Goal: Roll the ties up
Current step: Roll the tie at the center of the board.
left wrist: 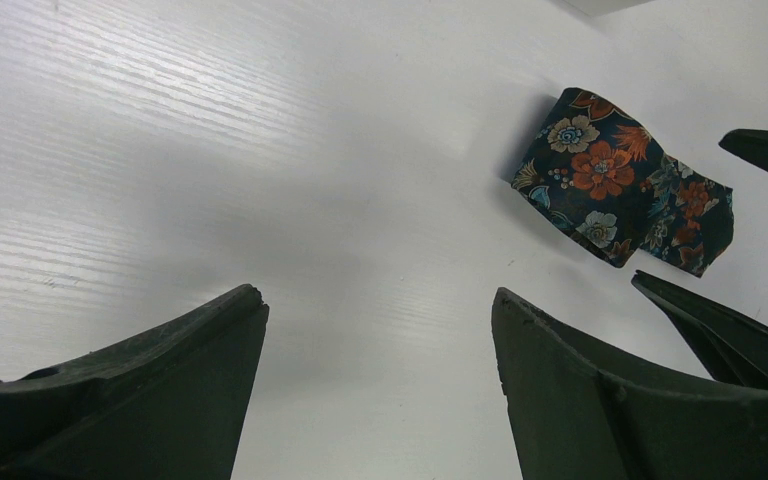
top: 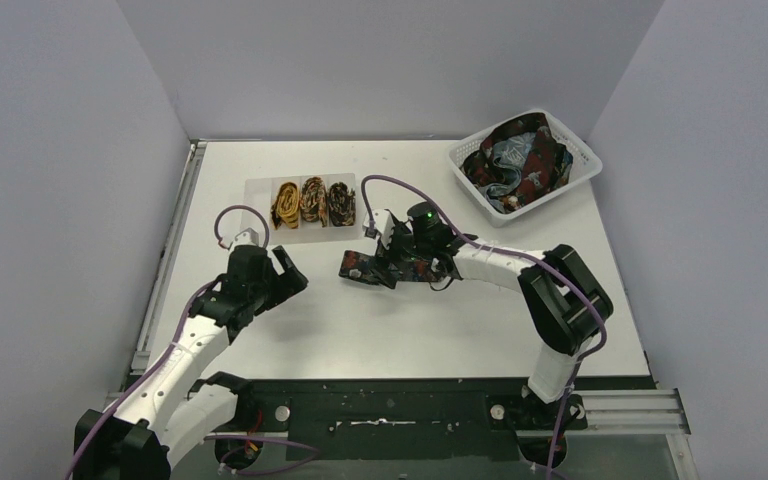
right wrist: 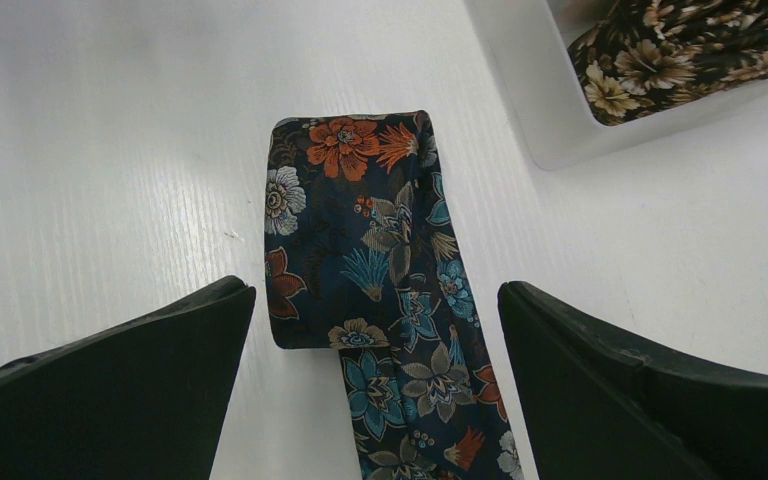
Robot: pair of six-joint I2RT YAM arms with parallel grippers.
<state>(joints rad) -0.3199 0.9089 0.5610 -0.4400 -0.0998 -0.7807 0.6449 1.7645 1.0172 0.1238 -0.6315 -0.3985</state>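
Note:
A dark navy floral tie (top: 360, 266) lies on the white table, its end folded back over itself into a flat fold (right wrist: 350, 230). My right gripper (right wrist: 375, 295) is open and hovers over it, one finger on each side of the strip, in the top view (top: 378, 264) just right of the fold. My left gripper (top: 295, 275) is open and empty over bare table, left of the tie. The left wrist view (left wrist: 380, 300) shows the folded end (left wrist: 620, 180) ahead to the right. Three rolled ties (top: 312, 201) sit in a row behind.
The rolled ties rest on a pale flat tray (top: 260, 188); its corner (right wrist: 540, 110) with one coil (right wrist: 690, 45) shows in the right wrist view. A white lattice basket (top: 580, 150) with several loose ties stands at the back right. Purple cables loop above both wrists.

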